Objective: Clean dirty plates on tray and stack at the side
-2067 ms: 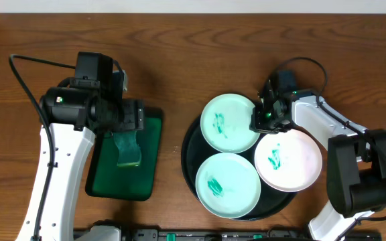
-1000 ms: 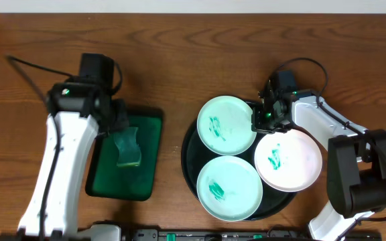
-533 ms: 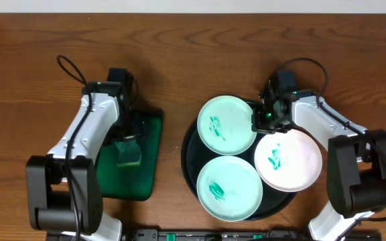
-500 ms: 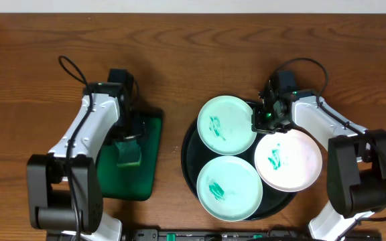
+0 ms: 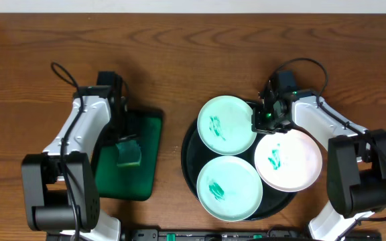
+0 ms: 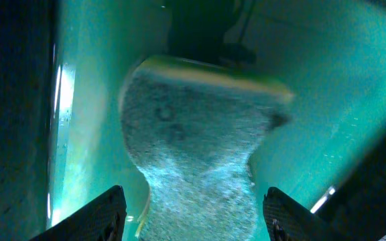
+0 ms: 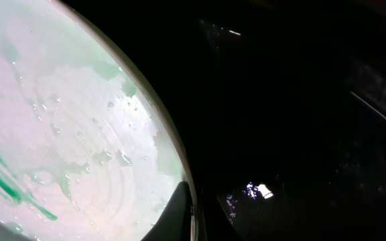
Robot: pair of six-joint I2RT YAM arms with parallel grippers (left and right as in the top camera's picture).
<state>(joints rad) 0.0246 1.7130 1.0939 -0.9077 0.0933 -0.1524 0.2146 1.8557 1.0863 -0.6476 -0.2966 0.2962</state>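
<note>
Three white plates with teal smears lie on the black tray [image 5: 187,161]: one at the upper left [image 5: 226,125], one at the front [image 5: 228,186], one at the right [image 5: 288,159]. My right gripper [image 5: 265,119] is shut on the right rim of the upper-left plate. In the right wrist view one dark finger [image 7: 178,215] lies on that plate's [image 7: 59,134] rim, with the gripper [image 7: 189,209] over the black tray [image 7: 300,100]. My left gripper [image 5: 127,132] is open low over the green sponge [image 5: 130,154]. In the left wrist view its fingers [image 6: 106,214] stand either side of the sponge [image 6: 193,140], with the gripper [image 6: 196,221] centred on it.
The sponge lies in a small green rectangular tray [image 5: 147,175], also in the left wrist view [image 6: 354,73], left of the black tray. Brown wooden table [image 5: 179,60] all round. A dark bar runs along the table's front edge [image 5: 200,235].
My left arm has swung and settled over the green tray, its gripper now straddling the sponge. The upper-left plate shifted slightly left early on. My right arm has stayed still since.
</note>
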